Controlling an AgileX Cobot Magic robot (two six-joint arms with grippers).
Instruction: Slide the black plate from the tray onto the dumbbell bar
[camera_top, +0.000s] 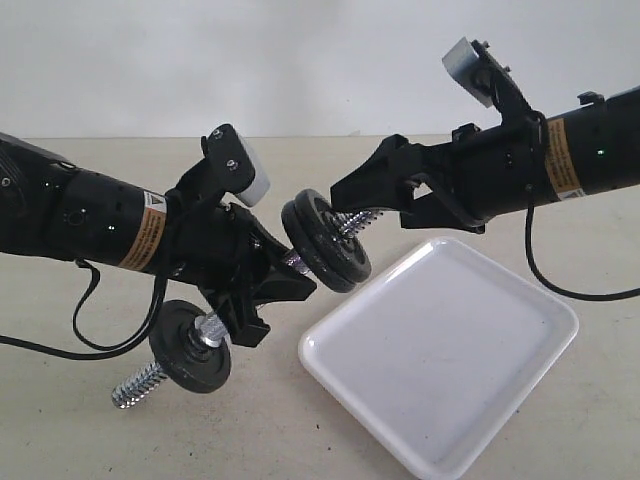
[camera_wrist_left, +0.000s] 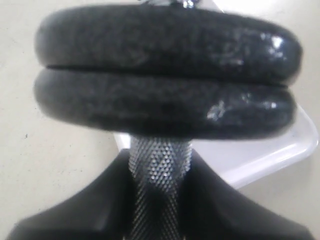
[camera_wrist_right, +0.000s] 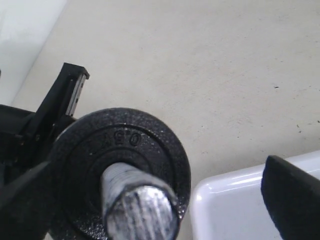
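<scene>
Exterior view: I see my left gripper (camera_top: 282, 262) clamped on the middle of the dumbbell bar (camera_top: 296, 262), holding it in the air at a slant. The low end points toward the left of the picture and the high end toward the middle. Near the low end sits a lone disc (camera_top: 190, 346) with a chrome nut (camera_top: 210, 330) against it, and the threaded tip (camera_top: 140, 383) hangs just above the beige table (camera_top: 90, 440). At the high end two discs sit face to face. The outer one is the black plate (camera_top: 338, 252), threaded on the bar, pressed against the inner disc (camera_top: 300, 232). My right gripper (camera_top: 368, 203) reaches in from the right with its jaws spread apart, one on either side of the bar's upper threaded end. The white tray (camera_top: 440, 360) lies flat on the table below it.

Left wrist view: the knurled steel shaft runs between my two black fingers, which are closed on it. Beyond them the two discs are stacked edge-on, touching, with a corner of the tray behind.

Right wrist view: I look down the bar's threaded end at the plate's face, with raised lettering that reads "0.5" upside down. My fingers stand wide apart on either side. I cannot tell whether one touches the plate.
</scene>
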